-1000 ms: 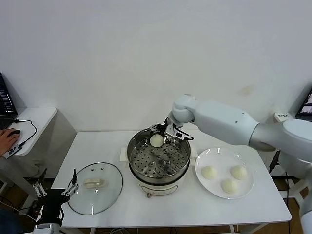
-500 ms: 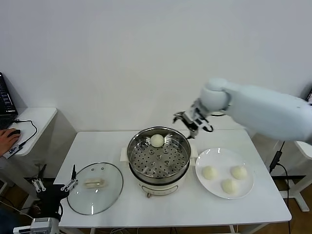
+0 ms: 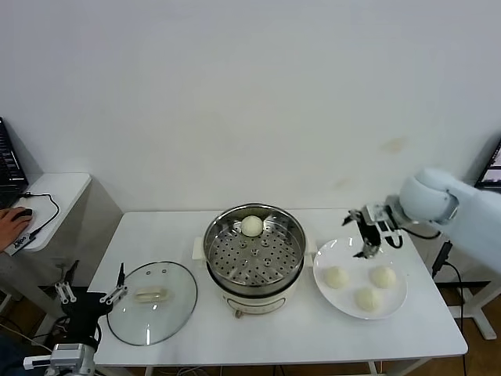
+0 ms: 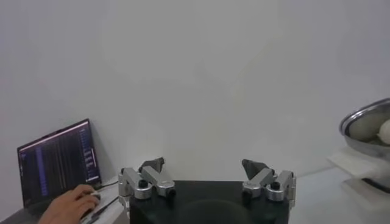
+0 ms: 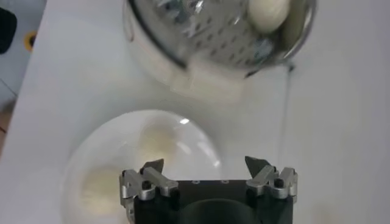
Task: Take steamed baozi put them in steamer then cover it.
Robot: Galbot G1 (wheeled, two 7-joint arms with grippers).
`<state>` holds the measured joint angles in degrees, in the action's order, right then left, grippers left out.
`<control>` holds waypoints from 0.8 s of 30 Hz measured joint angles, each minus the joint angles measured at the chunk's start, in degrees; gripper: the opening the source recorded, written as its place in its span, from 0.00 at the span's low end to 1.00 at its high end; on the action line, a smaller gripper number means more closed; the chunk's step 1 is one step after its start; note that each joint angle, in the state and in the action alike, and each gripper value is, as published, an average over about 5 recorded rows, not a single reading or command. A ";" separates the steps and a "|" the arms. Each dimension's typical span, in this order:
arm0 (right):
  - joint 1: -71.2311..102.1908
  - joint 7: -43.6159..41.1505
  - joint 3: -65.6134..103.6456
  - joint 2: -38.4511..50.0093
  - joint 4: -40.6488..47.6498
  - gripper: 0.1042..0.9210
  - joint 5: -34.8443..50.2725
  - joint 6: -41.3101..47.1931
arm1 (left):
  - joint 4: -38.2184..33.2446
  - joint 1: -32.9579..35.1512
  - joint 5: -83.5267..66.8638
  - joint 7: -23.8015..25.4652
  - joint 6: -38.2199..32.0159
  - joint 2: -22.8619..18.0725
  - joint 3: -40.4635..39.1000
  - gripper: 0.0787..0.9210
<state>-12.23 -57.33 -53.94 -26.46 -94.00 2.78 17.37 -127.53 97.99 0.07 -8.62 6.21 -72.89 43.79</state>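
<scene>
One baozi lies on the perforated tray at the back of the steel steamer, and it also shows in the right wrist view. Three more baozi lie on the white plate. My right gripper is open and empty, above the plate's back edge; its wrist view shows the plate below its fingers. The glass cover lies flat on the table, left of the steamer. My left gripper is open, parked well above the table's front left corner.
The white table holds the steamer in the middle, the cover left, the plate right. A side desk with a laptop and a person's hand on a mouse stands at the far left.
My right gripper, empty, has swung from over the steamer's back rim to the right, to above the plate. The baozi stays in the steamer. The left arm has barely moved.
</scene>
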 measured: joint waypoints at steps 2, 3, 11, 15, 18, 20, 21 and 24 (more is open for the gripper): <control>3.35 0.30 1.65 0.34 0.35 0.88 -1.07 0.44 | 0.04 0.02 -0.02 0.00 0.13 0.00 0.17 0.88; 4.78 0.43 2.35 0.37 0.62 0.88 -1.58 0.63 | 0.04 0.02 -0.04 0.00 0.20 0.01 0.28 0.88; 11.74 1.14 5.75 -2.07 4.96 0.88 -4.65 1.10 | 0.06 0.35 -0.14 0.06 0.46 0.02 1.34 0.88; 13.69 1.41 6.65 -4.52 7.78 0.88 -5.38 1.18 | 0.23 0.53 -0.18 0.10 0.47 -0.04 1.89 0.88; 14.82 1.51 7.05 -6.63 9.86 0.88 -5.78 1.34 | 0.30 0.54 -0.17 0.13 0.48 -0.12 2.13 0.88; 15.43 1.57 7.22 -8.03 11.13 0.88 -6.04 1.47 | 0.33 0.55 -0.13 0.15 0.50 -0.17 2.19 0.88; 15.69 1.61 7.29 -8.70 11.72 0.88 -6.18 1.51 | 0.36 0.54 -0.11 0.16 0.51 -0.19 2.21 0.88; 16.39 1.79 7.46 -10.66 13.42 0.88 -6.54 1.64 | 0.45 0.50 -0.02 0.18 0.53 -0.22 2.25 0.88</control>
<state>4.15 -55.54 -46.48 -37.12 -80.59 -3.76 19.01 -127.09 98.49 0.04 -8.44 6.74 -73.11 46.04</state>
